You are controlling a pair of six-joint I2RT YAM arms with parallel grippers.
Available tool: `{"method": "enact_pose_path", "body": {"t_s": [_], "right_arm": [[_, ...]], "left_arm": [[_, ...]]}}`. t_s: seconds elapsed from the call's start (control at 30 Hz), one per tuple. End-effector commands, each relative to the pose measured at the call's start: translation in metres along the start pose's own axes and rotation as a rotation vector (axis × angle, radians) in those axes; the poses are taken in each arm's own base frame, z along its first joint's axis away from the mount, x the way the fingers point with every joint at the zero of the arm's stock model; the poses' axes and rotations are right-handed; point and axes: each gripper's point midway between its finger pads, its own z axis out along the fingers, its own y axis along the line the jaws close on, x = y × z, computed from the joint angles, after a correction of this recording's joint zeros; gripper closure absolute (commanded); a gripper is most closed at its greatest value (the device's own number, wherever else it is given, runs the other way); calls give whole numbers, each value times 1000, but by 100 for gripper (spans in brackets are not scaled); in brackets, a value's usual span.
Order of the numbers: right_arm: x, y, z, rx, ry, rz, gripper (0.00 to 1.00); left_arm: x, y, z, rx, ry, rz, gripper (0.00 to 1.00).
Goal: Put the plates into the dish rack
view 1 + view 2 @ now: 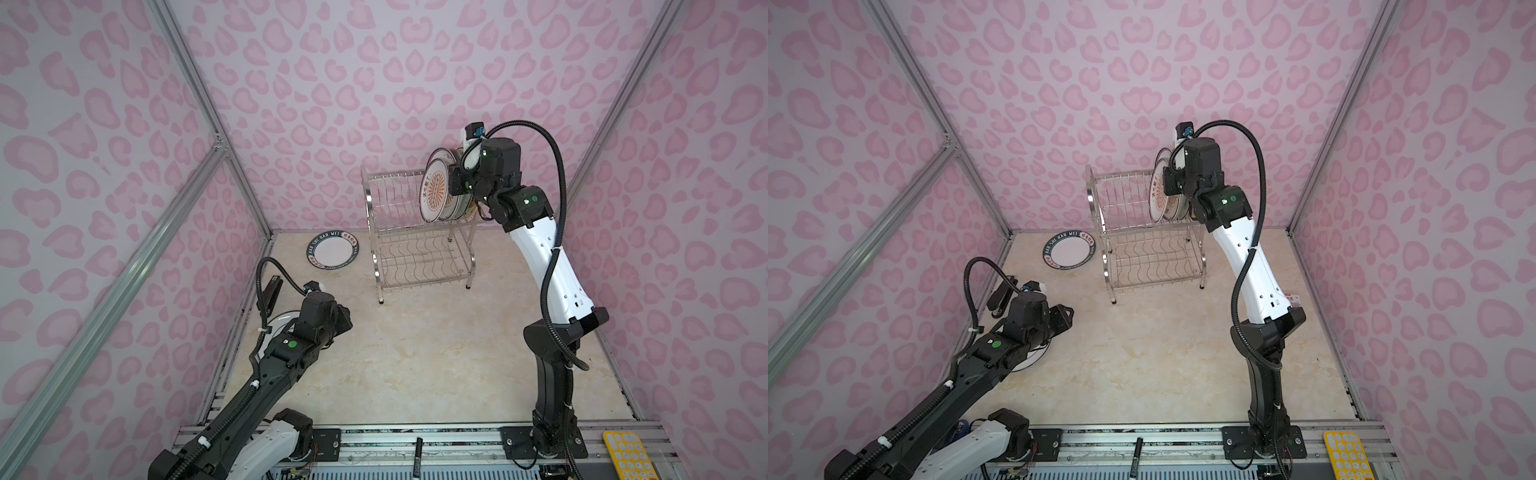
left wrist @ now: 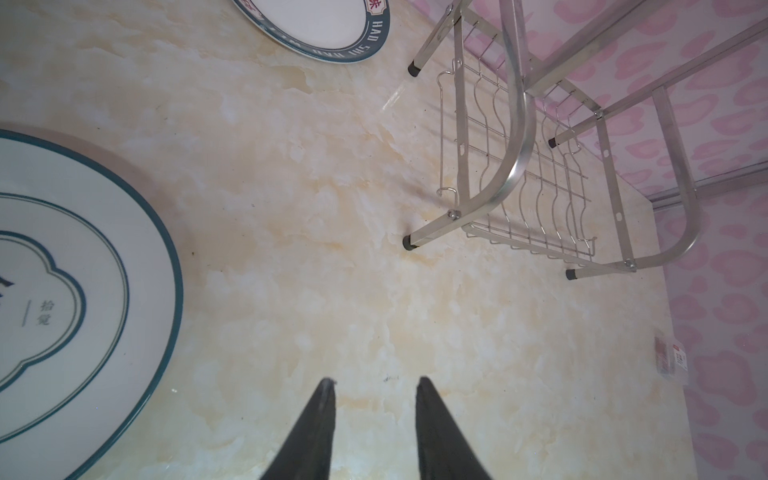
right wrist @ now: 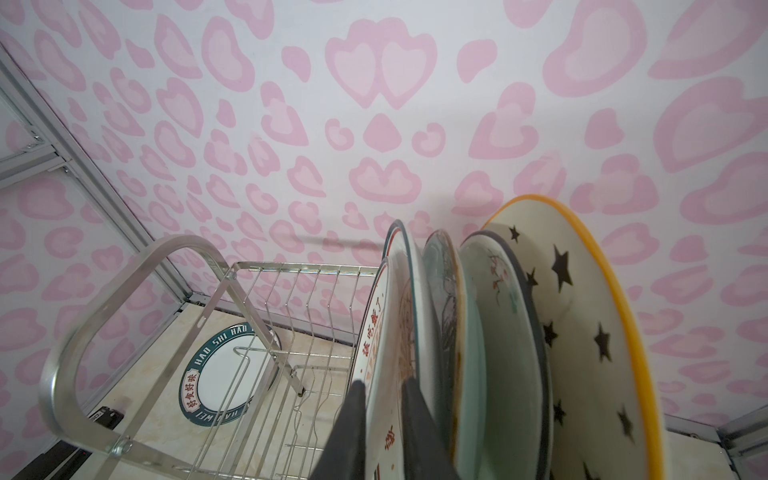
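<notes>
Right gripper (image 3: 384, 386) is seen astride the rim of a round white plate with an orange sunburst and red lettering (image 3: 374, 332). Its two black fingers are drawn in to the rim's thickness and appear to pinch it.

That plate is stood on edge at the right end of the upper tier of the shiny two-tier steel-wire dish rack (image 1: 370, 216). It is foremost in a packed row, its face turned toward the empty slots on the left and its plane running front to back. A cream star-patterned plate with an orange rim (image 3: 582, 332) is leaned at the row's far end. Whether the lower edge is seated in a slot cannot be told, as it is hidden by the row and the arm.

Left gripper (image 2: 374, 380) is held partly open and empty over the beige marbled table (image 2: 291, 208). Two plates are left flat there, both judged nearer that arm: a navy-lettered one (image 1: 332, 250) beside the rack, and a teal-ringed white one (image 2: 62, 270), largely covered by the left arm in both top views.
</notes>
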Motion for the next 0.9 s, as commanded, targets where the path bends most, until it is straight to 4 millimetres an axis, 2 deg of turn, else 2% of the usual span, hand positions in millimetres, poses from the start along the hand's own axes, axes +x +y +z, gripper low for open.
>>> {"method": "enact_pose_path", "body": {"t_s": [0.0,0.27,0.37,0.43,0.67,0.77,0.87], "right_arm": [[2,1,5,-10,2,10,84],[0,8,5,-73,1,41,93],[-3,13,1,-114,-5,55,92],[-8,17,-4,-139,-16,63,86],[-30,20,-39,-184,-83,62,63],[-39,16,-60,-187,-119,64,61],[-40,-6,-80,-178,-146,113,60]], "left_arm": [[-5,-3,-1,14,-20,10,65],[-5,-5,-2,21,-19,17,65],[-10,-13,-5,43,-22,35,65],[-17,-21,-9,60,-37,51,65],[-63,-70,-36,143,-138,122,65],[-80,-97,-44,189,-168,161,65],[-95,-122,-49,232,-187,192,65]]}}
